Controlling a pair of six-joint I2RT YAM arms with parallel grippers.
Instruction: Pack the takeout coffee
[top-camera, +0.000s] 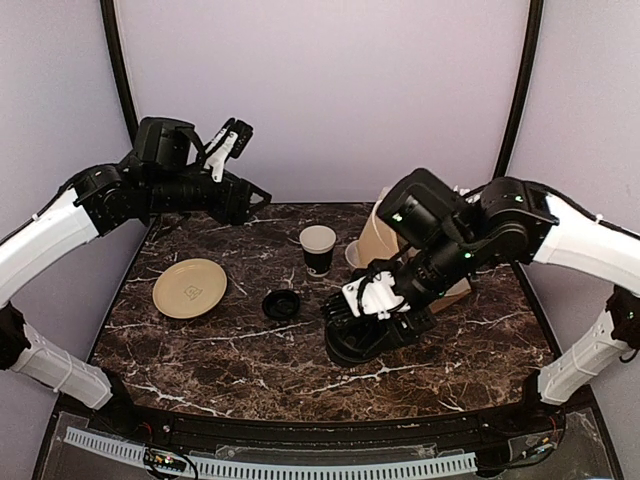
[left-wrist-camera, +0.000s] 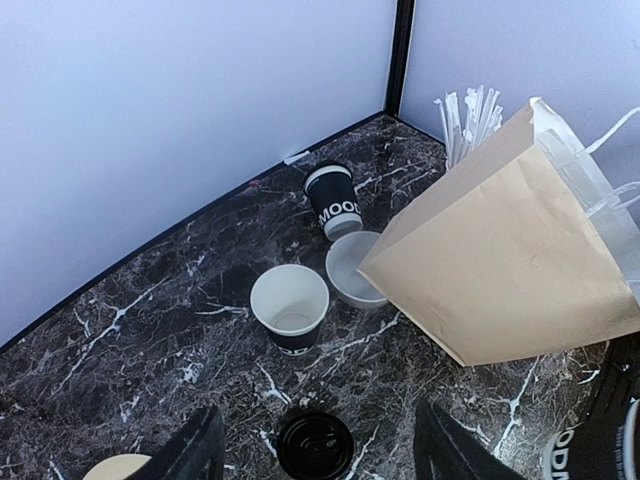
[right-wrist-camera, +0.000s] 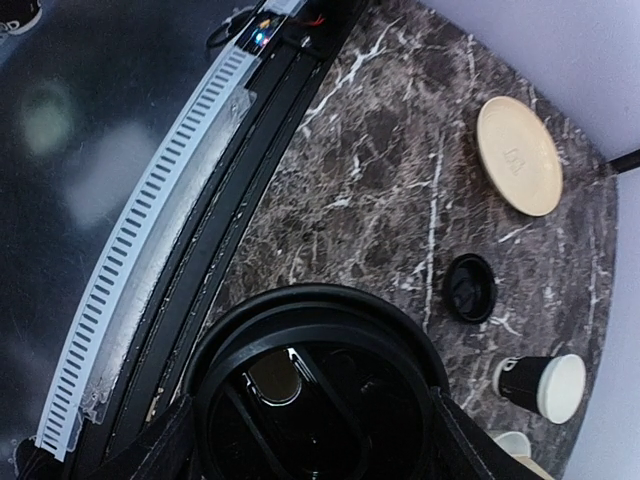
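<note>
My right gripper (top-camera: 366, 303) is shut on a lidded black takeout coffee cup (top-camera: 362, 342), which is tilted low over the table's front middle. In the right wrist view its black dome lid (right-wrist-camera: 315, 395) fills the gap between both fingers (right-wrist-camera: 150, 452). An open black cup (left-wrist-camera: 289, 305) with a white inside stands upright mid-table. A loose black lid (left-wrist-camera: 315, 443) lies in front of it. Another lidded cup (left-wrist-camera: 335, 200) with white lettering lies on its side near the back wall. My left gripper (top-camera: 228, 143) is open and empty, high over the back left corner.
A brown paper bag (left-wrist-camera: 510, 250) with white handles stands at the back right, partly behind my right arm. A low white bowl (left-wrist-camera: 350, 268) sits against it and a cup of wrapped straws (left-wrist-camera: 468, 118) stands behind. A tan plate (top-camera: 189, 288) lies at the left.
</note>
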